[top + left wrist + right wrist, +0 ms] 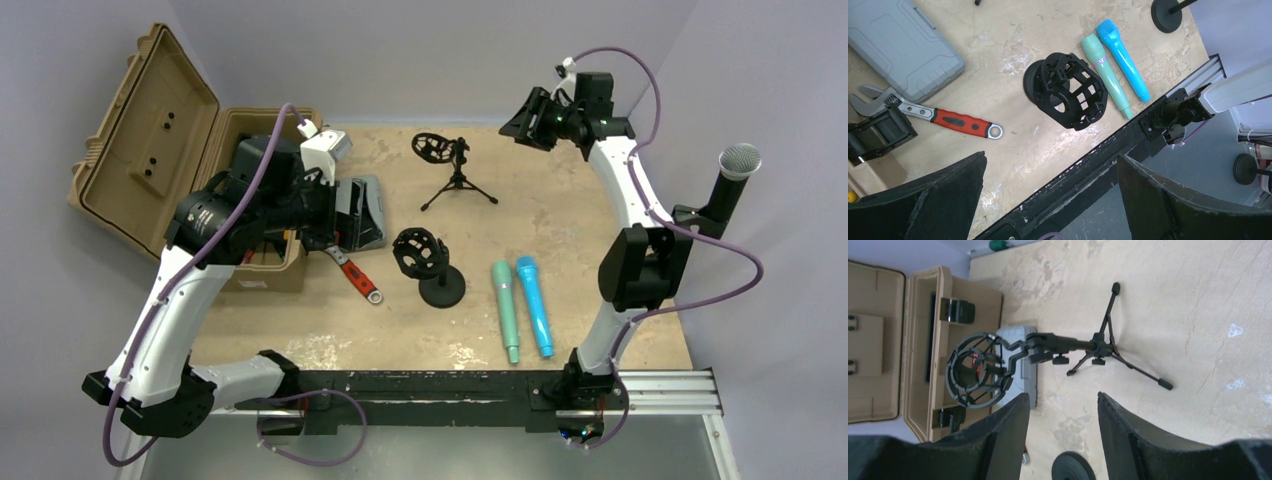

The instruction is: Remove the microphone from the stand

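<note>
Black microphone (733, 180) with a grey mesh head sits head-up in the clip stand (700, 215), well to the right of the round-base shock mount (422, 255). Green microphone (505, 310) and blue microphone (533, 305) lie side by side just right of that mount. Left gripper (1052, 157), left of the mount, is spread and empty. Right gripper (1063, 397), beyond the mount near the tripod stand (1100, 347), is likewise parted and empty.

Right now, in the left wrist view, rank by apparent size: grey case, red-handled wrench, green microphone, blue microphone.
1. Grey case, partly cut off.
2. Red-handled wrench.
3. Green microphone and blue microphone look alike; no ranking.
</note>
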`<state>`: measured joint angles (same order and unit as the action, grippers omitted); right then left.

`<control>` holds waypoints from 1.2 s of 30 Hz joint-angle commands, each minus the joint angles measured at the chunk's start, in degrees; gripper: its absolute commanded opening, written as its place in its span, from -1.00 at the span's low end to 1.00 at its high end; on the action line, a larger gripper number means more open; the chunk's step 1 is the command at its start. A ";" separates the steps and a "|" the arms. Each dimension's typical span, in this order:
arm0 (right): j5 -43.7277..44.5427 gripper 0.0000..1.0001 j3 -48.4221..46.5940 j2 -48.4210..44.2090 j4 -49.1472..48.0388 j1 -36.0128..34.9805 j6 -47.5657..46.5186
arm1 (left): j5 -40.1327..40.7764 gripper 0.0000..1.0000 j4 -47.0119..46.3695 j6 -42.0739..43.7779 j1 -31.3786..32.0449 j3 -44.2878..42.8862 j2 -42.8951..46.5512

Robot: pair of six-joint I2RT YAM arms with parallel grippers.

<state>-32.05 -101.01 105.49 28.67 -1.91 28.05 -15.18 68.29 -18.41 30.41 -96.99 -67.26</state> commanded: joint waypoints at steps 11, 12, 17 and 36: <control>17.17 0.04 0.39 -10.51 11.02 -10.74 -5.98 | -5.42 1.00 -6.67 -4.44 0.10 2.29 0.28; 18.63 0.04 1.96 -12.34 11.29 -10.69 -6.69 | -5.86 0.99 -7.39 -5.37 0.09 2.72 0.32; 24.42 0.05 8.27 -22.31 11.85 -10.75 -10.41 | -9.05 0.99 -12.67 -12.17 0.17 8.19 2.48; 74.99 0.01 7.63 -45.74 12.35 -10.74 -17.93 | -9.98 0.97 -20.92 -23.19 1.93 17.38 9.37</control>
<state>26.55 -90.19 59.61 41.06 -12.69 14.26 -25.10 49.74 -39.64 31.73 -78.46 -58.30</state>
